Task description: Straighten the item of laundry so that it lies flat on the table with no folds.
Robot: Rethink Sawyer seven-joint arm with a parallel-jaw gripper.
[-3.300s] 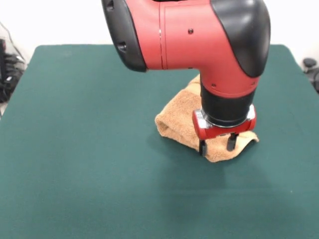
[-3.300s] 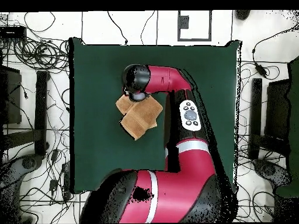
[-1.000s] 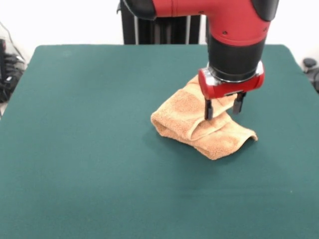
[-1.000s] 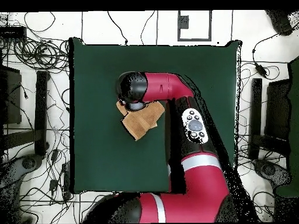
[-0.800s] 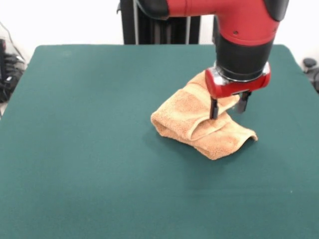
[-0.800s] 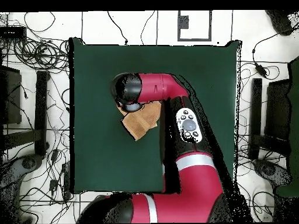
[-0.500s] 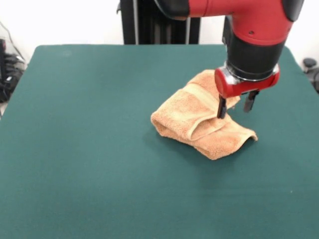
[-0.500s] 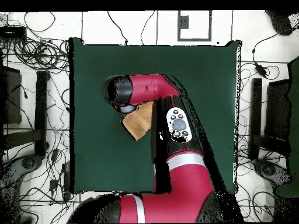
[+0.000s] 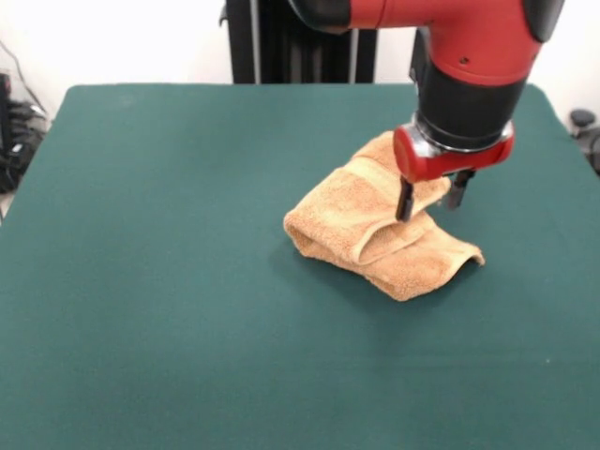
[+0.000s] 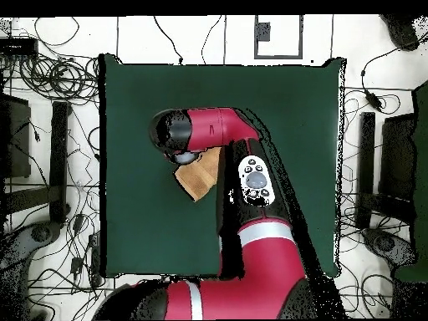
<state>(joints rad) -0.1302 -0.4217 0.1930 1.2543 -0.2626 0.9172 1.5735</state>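
Observation:
The tan-orange towel [image 9: 370,234] lies crumpled and folded over itself right of the middle of the dark green table [image 9: 141,234]. My gripper [image 9: 429,197] is open and empty, with one finger [image 9: 404,200] just over the towel's far right part and the other past its edge. In the overhead view the towel [image 10: 199,175] shows partly under the arm's wrist [image 10: 180,134], which hides the gripper. A raised fold runs across the towel's middle; its front corner rests on the table. No tag shows.
The black pedestal [image 9: 300,42] stands at the table's far side. In the overhead view the red arm [image 10: 251,175] stretches over the table [image 10: 284,109] from the bottom edge. Cables and equipment [image 10: 50,84] lie on the floor around the table.
The gripper moved to the right over the towel's far side, then came back a little to the left. It stayed open. The towel has not moved.

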